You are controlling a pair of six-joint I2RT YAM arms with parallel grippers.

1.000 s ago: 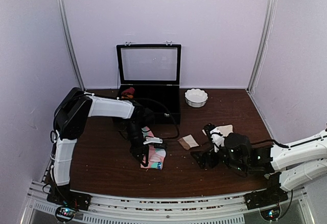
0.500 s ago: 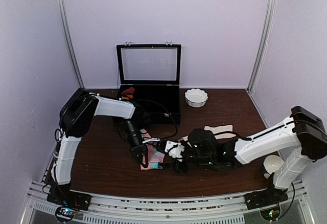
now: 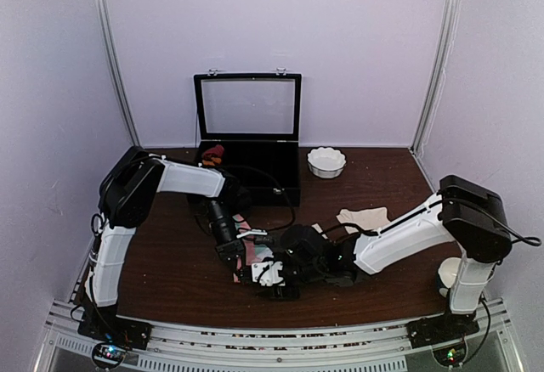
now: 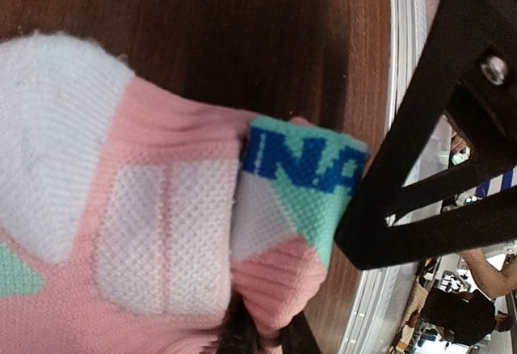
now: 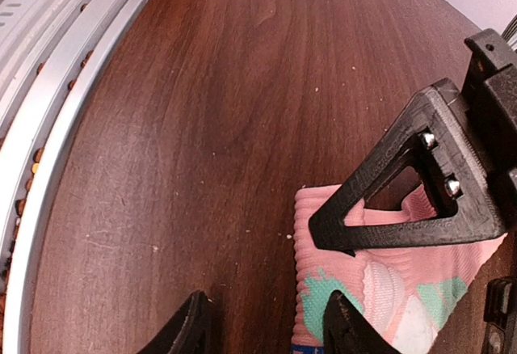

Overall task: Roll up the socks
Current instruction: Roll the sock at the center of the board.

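The long pink sock (image 3: 253, 256) lies left of centre on the table, its mint and blue cuff end (image 4: 311, 168) folded over. My left gripper (image 4: 258, 339) is shut on a pinch of its pink fabric. My right gripper (image 5: 266, 331) hangs low over the wood at the sock's (image 5: 380, 289) near edge. It is open, with bare table between its jaws and one fingertip (image 5: 346, 328) over the cuff edge. Its black finger (image 4: 428, 103) shows beside the cuff. The cream-beige sock (image 3: 364, 217) lies flat, right of centre, apart from both grippers.
An open black box (image 3: 248, 134) stands at the back with a dark red bundle (image 3: 212, 153) at its left. A white bowl (image 3: 326, 161) sits to its right. The metal rail (image 5: 48, 87) of the near table edge runs close to my right gripper.
My right arm has swept left from beside the cream sock to the pink sock's near edge, and its jaws have narrowed. My left gripper has kept its hold in place.
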